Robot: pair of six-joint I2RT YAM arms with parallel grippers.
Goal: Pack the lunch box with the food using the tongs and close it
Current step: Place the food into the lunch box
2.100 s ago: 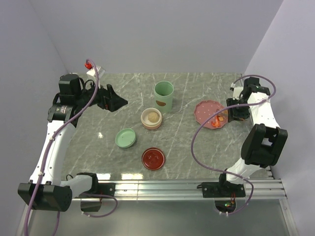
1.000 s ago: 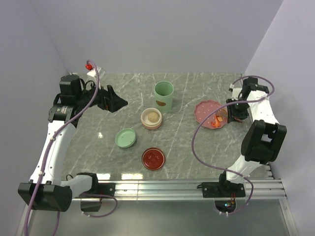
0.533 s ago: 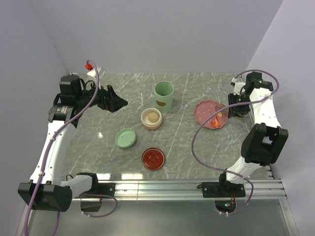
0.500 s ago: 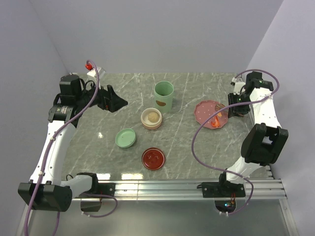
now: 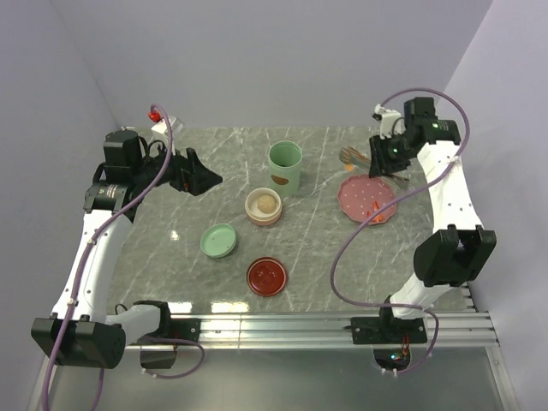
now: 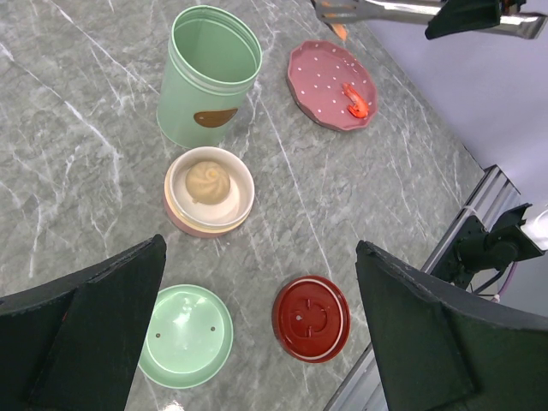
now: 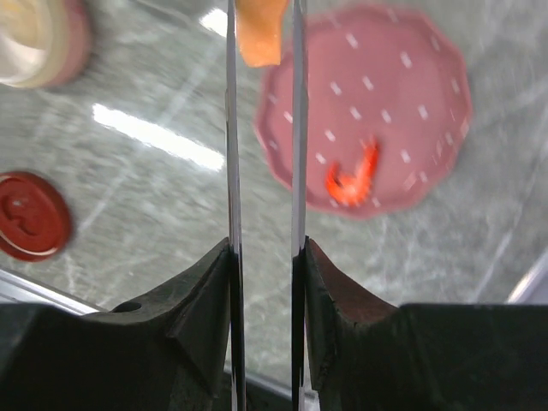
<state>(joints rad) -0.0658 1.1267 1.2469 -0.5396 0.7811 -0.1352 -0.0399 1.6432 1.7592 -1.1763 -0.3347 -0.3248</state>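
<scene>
Right gripper [image 7: 261, 257] clamps the tongs [image 7: 232, 154], whose tips pinch an orange food piece [image 7: 259, 34] aloft near the pink plate [image 7: 428, 77]. The blurred hold looks shallow; any slackening could drop it. Left gripper [image 6: 259, 248] gapes wide, empty.

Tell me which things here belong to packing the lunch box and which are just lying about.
Job: right gripper, tongs, orange piece they pinch, red piece, plate, green tub, bowl, green lid, red lid.
Lying about: left gripper, open and idle; red knob at the back corner.
</scene>
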